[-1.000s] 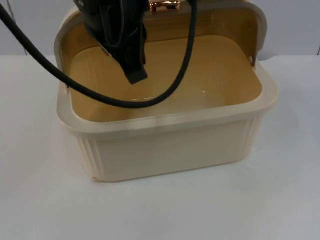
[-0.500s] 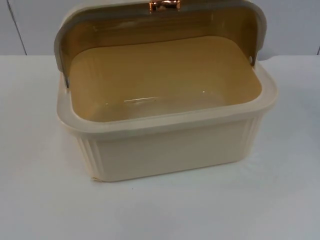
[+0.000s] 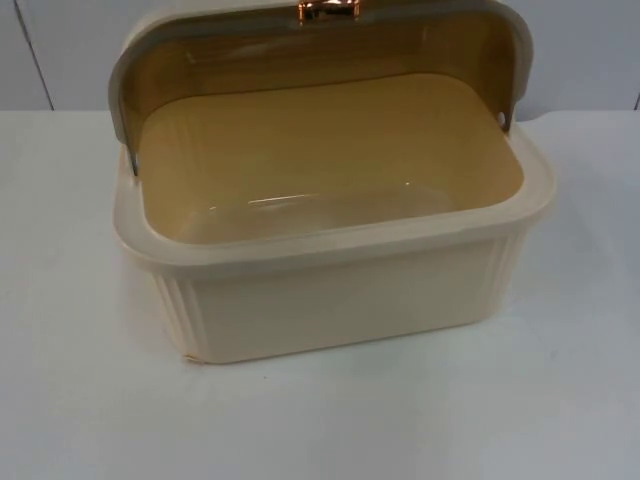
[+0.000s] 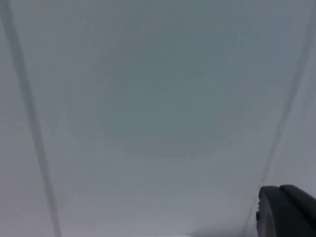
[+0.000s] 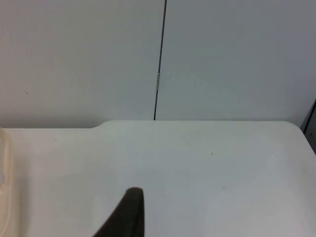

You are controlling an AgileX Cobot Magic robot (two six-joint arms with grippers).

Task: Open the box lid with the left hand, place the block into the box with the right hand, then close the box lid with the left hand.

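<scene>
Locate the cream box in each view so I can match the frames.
Top view: box sits mid-picture on the white table, lid open and tipped back.
Left wrist view: left gripper faces the grey partition wall.
Right wrist view: right gripper is over the table, with the box's cream rim at the picture's edge.
Shared landmark: the partition wall's dark seam.

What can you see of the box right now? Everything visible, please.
The box is a cream, plastic-looking rectangular tub with rounded corners, a broad rim and fine vertical ribs at its front corners. Its inside looks tan and glossy, with nothing in it. The lid is swung open and stands up at the back, with a copper-coloured clasp at its top edge. It sits flat on the white table; its pale edge appears in the right wrist view.
</scene>
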